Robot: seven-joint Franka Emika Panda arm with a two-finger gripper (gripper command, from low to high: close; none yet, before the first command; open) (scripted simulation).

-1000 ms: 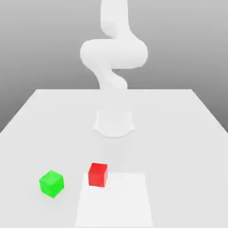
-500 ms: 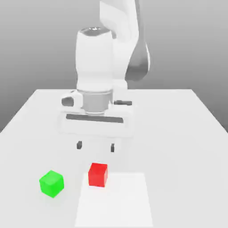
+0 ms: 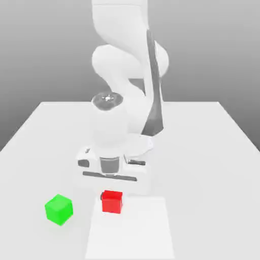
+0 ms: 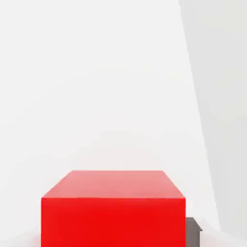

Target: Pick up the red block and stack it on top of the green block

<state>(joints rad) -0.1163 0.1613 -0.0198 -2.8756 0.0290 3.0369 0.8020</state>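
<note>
Claw pointing down, its fingers closed around the red block and grasping it from opposite sides. That block is low at the white square on the table, toward the square's eleven o'clock corner in the exterior view. At nine o'clock from it, well apart, the green block rests on the table, turned so that one upright edge faces forward. The hand view has a dark finger pad right against the red block's side.
</note>
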